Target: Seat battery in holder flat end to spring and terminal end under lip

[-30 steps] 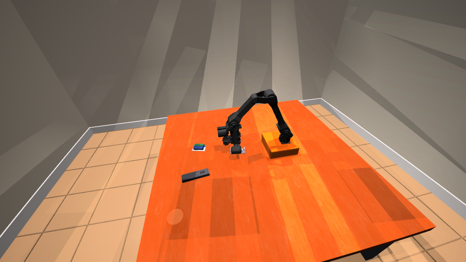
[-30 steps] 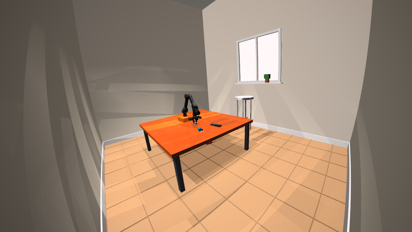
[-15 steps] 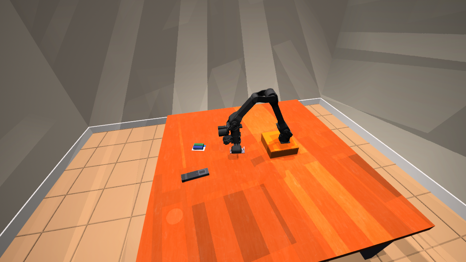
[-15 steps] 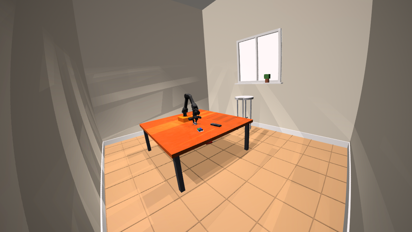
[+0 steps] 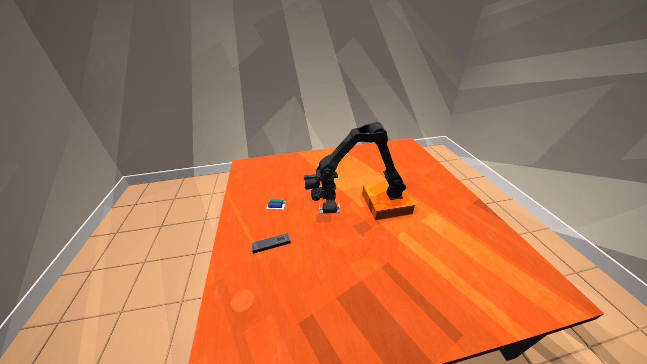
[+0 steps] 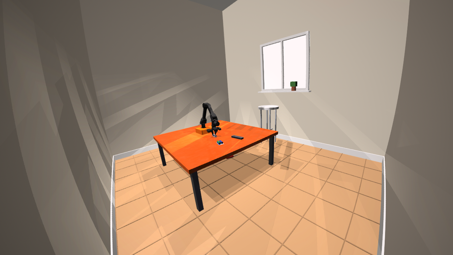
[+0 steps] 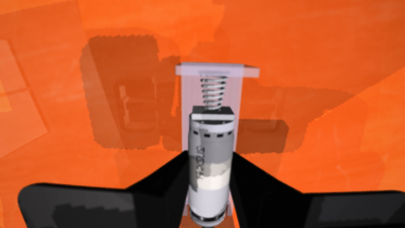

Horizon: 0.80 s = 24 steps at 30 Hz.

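Note:
In the wrist view my gripper (image 7: 209,158) is shut on a grey and white battery (image 7: 210,149). The battery lies lengthwise along the pale holder (image 7: 186,92). Its far flat end meets a small plate on the coil spring (image 7: 214,92), which reaches to the holder's far end wall (image 7: 218,70). The battery's near end sits at the frame's bottom edge; the lip there is hidden. In the top and exterior views the gripper (image 5: 329,207) (image 6: 214,135) is low over the holder on the orange table (image 5: 407,271) (image 6: 190,152).
A green and blue block on a white card (image 5: 275,203) (image 6: 219,142) lies left of the gripper. A dark remote (image 5: 270,242) (image 6: 237,137) lies nearer the table's left edge. The arm's orange base block (image 5: 388,204) (image 6: 201,130) stands to the right.

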{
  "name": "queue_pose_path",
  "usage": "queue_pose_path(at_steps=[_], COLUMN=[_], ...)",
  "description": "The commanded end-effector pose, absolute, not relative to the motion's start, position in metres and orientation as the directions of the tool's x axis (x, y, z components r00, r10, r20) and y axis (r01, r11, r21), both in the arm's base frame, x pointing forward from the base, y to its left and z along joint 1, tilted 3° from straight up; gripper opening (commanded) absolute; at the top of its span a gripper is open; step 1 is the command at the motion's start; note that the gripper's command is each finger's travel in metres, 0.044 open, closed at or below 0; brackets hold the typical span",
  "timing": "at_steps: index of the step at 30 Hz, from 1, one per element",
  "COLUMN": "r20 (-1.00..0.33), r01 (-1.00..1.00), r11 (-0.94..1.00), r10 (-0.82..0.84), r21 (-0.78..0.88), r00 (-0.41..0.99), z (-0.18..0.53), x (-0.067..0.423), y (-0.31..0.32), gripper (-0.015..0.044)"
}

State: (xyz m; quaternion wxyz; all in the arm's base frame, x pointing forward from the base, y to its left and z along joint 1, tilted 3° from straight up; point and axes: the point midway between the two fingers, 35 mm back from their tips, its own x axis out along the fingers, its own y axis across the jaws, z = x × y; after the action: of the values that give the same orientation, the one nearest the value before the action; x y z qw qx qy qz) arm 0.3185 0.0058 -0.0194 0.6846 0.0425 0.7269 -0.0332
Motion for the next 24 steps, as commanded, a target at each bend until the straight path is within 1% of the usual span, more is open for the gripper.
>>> queue_pose_path(at_steps=[1,5,9,24], r20=[-0.998,-0.998,-0.998,-0.998], r01=[0.111,0.111,0.111,0.108], r11=[0.994,0.994,0.994,0.994], r10=[0.017,0.017,0.017,0.017], r21=[0.010,0.010,0.010,0.010], r00=[-0.060,-0.060,-0.060,-0.060], z=[-0.020,-0.020,-0.020,-0.005], x=[0.318,0.318,0.318,0.318], y=[0.006,0.006,0.006,0.005], gripper=[0.0081,0.0081,0.0184,0.0184])
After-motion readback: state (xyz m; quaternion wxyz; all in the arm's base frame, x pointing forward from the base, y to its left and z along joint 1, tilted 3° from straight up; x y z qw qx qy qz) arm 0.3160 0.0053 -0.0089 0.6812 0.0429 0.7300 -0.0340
